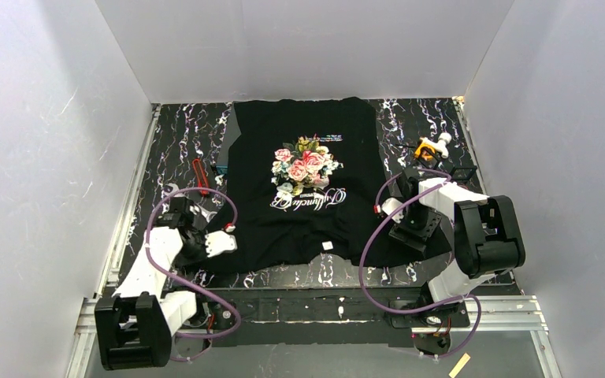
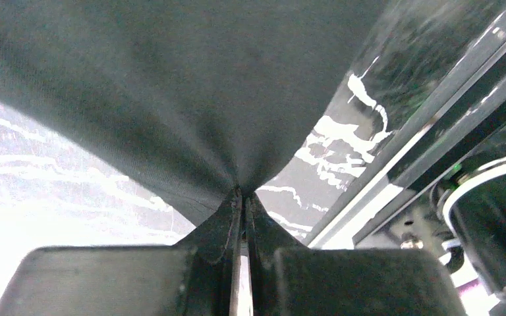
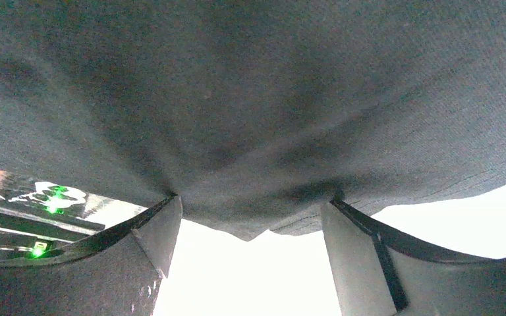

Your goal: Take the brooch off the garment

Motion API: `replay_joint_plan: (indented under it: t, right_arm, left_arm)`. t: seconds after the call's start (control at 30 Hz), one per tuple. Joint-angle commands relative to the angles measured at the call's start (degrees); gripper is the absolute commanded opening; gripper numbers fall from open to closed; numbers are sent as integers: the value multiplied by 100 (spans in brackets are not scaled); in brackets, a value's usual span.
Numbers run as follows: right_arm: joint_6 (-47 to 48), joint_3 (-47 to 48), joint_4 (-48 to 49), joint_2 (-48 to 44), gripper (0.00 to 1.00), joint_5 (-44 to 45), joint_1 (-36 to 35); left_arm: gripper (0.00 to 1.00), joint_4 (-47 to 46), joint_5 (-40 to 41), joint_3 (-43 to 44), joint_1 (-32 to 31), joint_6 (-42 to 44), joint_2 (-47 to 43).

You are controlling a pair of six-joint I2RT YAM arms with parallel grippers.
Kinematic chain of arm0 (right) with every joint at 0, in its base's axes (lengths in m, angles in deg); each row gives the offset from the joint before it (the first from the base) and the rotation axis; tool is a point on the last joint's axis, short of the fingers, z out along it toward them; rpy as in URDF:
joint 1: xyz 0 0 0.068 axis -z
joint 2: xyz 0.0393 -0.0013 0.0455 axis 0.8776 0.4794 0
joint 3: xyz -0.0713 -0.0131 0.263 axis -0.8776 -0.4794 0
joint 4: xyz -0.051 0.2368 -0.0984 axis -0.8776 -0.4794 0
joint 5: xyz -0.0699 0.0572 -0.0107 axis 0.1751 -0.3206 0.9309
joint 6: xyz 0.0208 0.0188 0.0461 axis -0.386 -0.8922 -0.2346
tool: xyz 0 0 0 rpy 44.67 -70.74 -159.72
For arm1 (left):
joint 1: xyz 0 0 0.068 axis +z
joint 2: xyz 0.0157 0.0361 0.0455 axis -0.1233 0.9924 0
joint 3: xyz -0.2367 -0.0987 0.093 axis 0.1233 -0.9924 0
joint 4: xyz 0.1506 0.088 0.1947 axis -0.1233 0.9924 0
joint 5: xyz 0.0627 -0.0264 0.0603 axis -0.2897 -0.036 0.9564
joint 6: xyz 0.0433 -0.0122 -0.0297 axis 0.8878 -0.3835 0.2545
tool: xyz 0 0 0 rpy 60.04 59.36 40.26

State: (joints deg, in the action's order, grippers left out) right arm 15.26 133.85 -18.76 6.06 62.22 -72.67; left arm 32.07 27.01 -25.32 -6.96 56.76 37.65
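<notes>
The garment [image 1: 303, 177], a black T-shirt with a pink rose bouquet and white cursive lettering, lies flat on the table with its small white neck label [image 1: 328, 246] toward me. I cannot tell a brooch apart from the print. My left gripper [image 1: 222, 242] is shut on the shirt's near-left corner; in the left wrist view the black cloth [image 2: 171, 99] funnels into the closed left gripper [image 2: 244, 197]. My right gripper [image 1: 398, 230] sits at the shirt's near-right edge. In the right wrist view the right gripper [image 3: 252, 201] is open, with the cloth hem [image 3: 263, 131] lying across both fingertips.
The tabletop [image 1: 181, 142] is black with white marbling. A red item [image 1: 199, 173] and a small blue piece [image 1: 220, 168] lie left of the shirt. An orange and white object [image 1: 430, 148] lies at the back right. White walls enclose three sides; metal rails [image 1: 488, 307] run along the near edge.
</notes>
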Motion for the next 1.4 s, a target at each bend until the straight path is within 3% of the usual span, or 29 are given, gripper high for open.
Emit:
replay_joint_plan:
  t: [0.0, 0.27, 0.63, 0.83, 0.9, 1.07, 1.27, 1.37]
  right_arm:
    - [303, -166, -256, -156, 85, 150, 126]
    - [306, 77, -380, 0, 84, 77, 181]
    - [478, 43, -553, -81, 84, 131, 235]
    - [501, 85, -585, 1, 85, 102, 235]
    - [568, 170, -719, -54, 86, -22, 242]
    - [675, 708, -1296, -422, 98, -726, 243]
    - [629, 1567, -1842, -763, 98, -1575, 243]
    - [488, 2139, -2014, -809, 98, -1921, 243]
  left_arm:
    - [0, 523, 112, 424, 807, 780, 270]
    - [0, 147, 116, 978, 1457, 1134, 1226]
    - [0, -261, 445, 841, 2302, 2089, 1561]
    - [0, -381, 405, 891, 2344, 2148, 1709]
    - [10, -418, 430, 898, 2349, 2097, 1763]
    - [58, 323, -254, 1326, 2345, 1950, 1547]
    - [97, 1410, -1106, 2105, 2317, 1696, 1162]
    - [98, 1725, -1381, 2539, 2293, 1384, 1152]
